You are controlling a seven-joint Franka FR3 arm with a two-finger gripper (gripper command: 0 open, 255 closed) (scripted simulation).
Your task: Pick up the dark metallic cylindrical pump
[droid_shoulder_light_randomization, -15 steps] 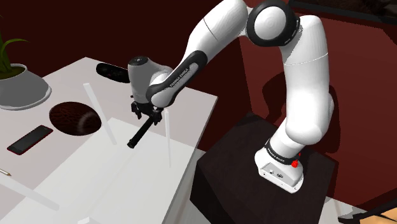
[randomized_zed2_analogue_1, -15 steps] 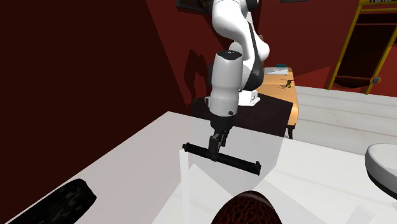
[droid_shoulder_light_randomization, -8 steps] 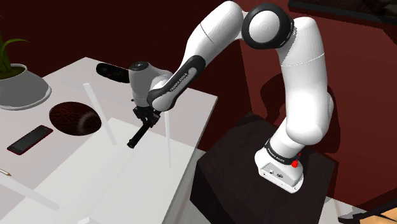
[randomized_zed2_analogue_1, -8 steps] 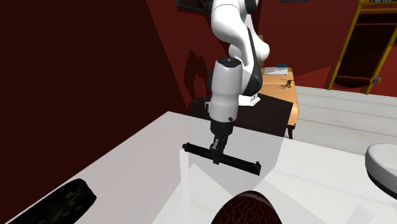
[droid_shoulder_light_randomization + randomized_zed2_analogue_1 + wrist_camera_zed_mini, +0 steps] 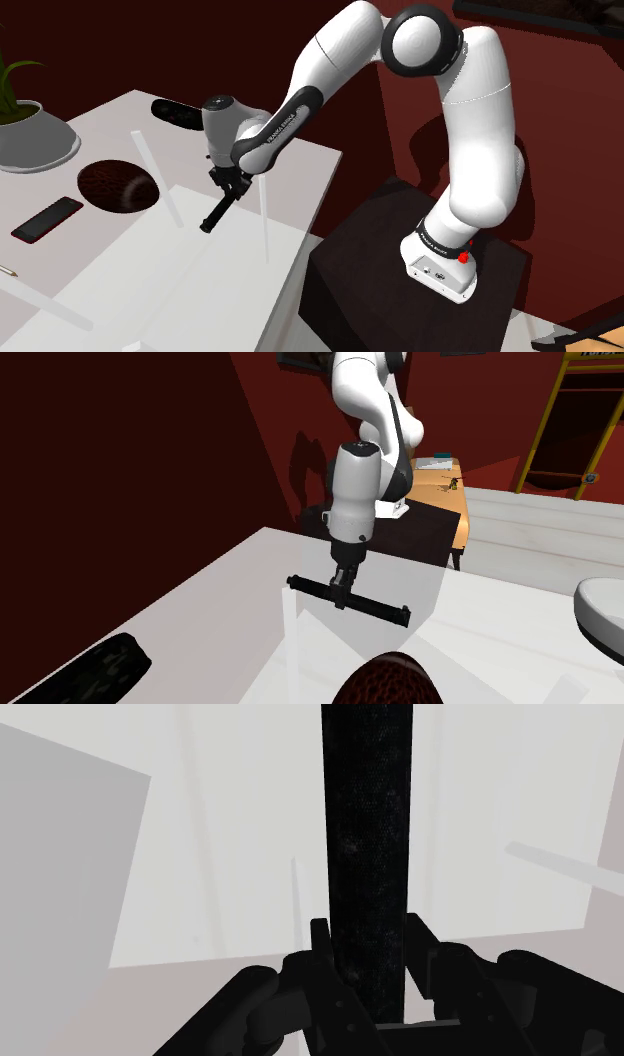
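Black against the white tabletop (image 5: 296, 158), the pump (image 5: 213, 217) is a long thin rod that appears to lie flat on the surface near the edge closest to the stand (image 5: 372, 262). The end effector (image 5: 232, 186) comes straight down on it from above. In the wrist view its two fingers press against either side of the rod (image 5: 367, 824), so it reads as clenched on the pump rather than merely straddling it.

The relation that matters is already set. The pump's long axis runs straight away between the fingers, so they close across its width. In the second exterior view the rod (image 5: 382, 610) stretches from left to lower right, and the end effector (image 5: 342, 596) sits close to its midpoint. With roughly equal lengths on both sides, a straight vertical lift should keep it level. A thin, smooth rod could still swing in the grip if the hold is light.

Across the tabletop (image 5: 214, 614), well apart from the pump, lie a dark round mat (image 5: 118, 187), a phone (image 5: 46, 220) and a pale plant pot (image 5: 36, 143). A dark oblong object (image 5: 174, 112) lies at the far edge. Faint translucent panes cross the surface near the pump. The walls around are deep red.
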